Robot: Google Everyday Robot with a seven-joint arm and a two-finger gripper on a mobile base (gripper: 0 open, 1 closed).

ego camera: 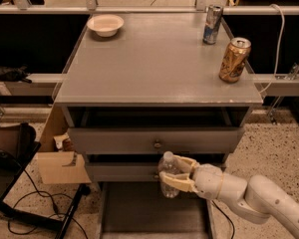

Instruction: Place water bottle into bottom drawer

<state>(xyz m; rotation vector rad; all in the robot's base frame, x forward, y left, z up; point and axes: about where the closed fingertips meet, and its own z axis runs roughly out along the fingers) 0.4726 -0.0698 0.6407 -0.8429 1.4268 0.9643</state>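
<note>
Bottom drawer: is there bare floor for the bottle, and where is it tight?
The bottom drawer shows bare floor between its side walls, below the water bottle held in the gripper. The cabinet top is free in the middle; the bowl, blue-silver can and gold can line its back and right edges.
</note>
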